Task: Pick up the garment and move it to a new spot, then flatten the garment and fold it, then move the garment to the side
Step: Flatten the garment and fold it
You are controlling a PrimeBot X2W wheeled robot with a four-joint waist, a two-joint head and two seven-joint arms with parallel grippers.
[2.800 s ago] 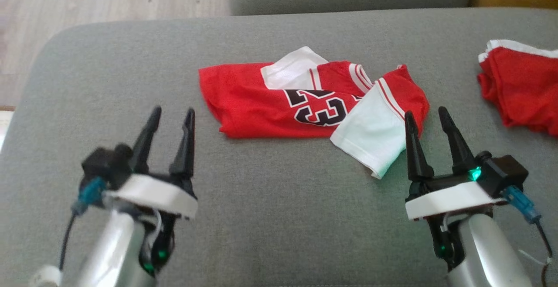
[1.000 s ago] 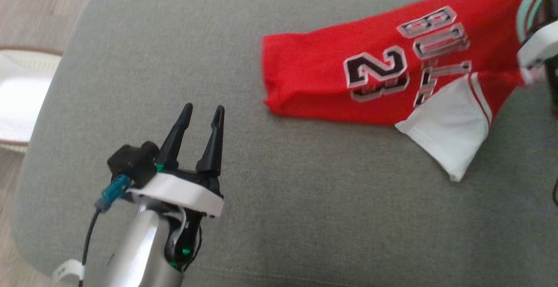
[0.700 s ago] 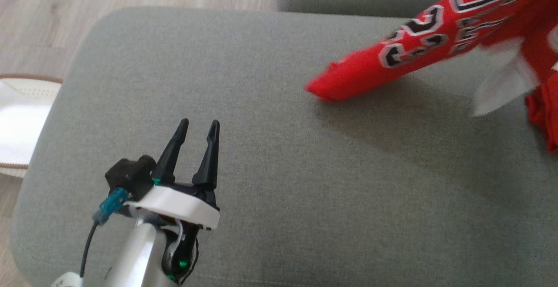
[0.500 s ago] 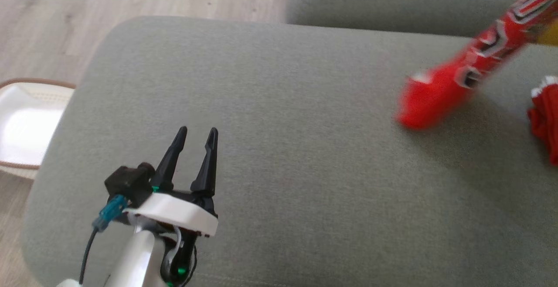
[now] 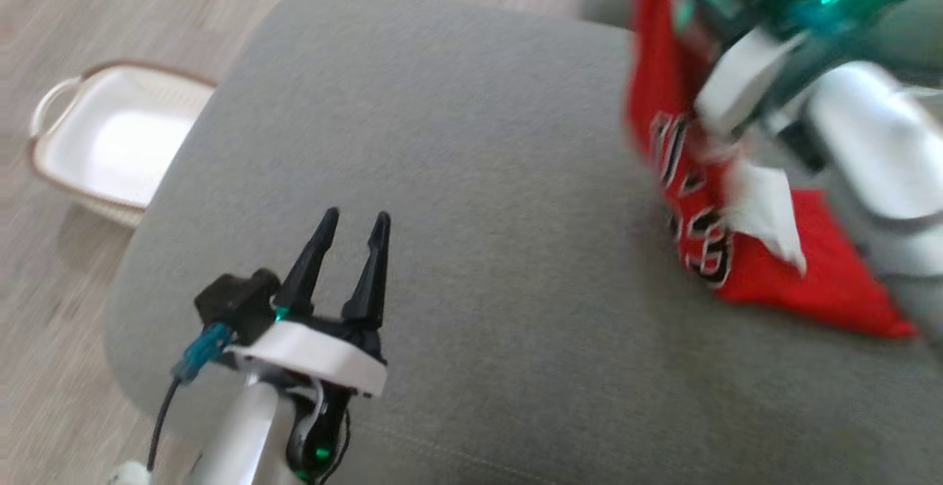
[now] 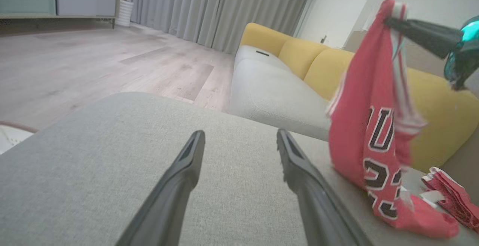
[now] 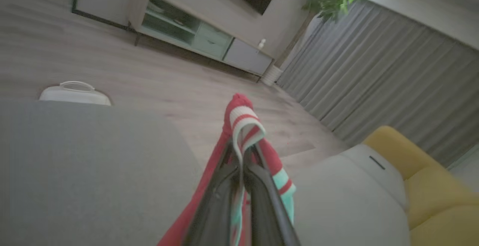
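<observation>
**Head view.** The grey cushion (image 5: 457, 138) is mostly bare. The left gripper (image 5: 356, 216) hovers low over its near left part, jaws apart, nothing between them. The red jersey (image 5: 652, 102) hangs at the far right of the cushion under the pale right forearm (image 5: 869, 146), which is blurred. Red cloth lies on the cushion below it. I cannot tell how much of that is the jersey's tail. A white basket (image 5: 110, 138) sits on the floor off the left edge.

**Left wrist view.** The right gripper (image 6: 389, 21) is raised, pinching the jersey at its top edge. The garment drapes in a long narrow bunch, number facing out. Its lower end touches the cushion, just beside a second red cloth (image 6: 449, 197).

**Right wrist view.** The two fingers are clenched together on the striped trim, which pokes up past the tips. The rest of the jersey falls away below.

**Judgement.** This is the carry to a new spot. One pinch on the trim gives a roped, twisted hang.
- Bring the jersey toward the bare middle of the cushion, well apart from the other red cloth.
- Let the tail touch down first, then draw the top away so the cloth pays out flat rather than heaping.
- Let go only once the trim is laid on the cushion.
- The idle left gripper looks well placed to take a second corner for flattening.
</observation>
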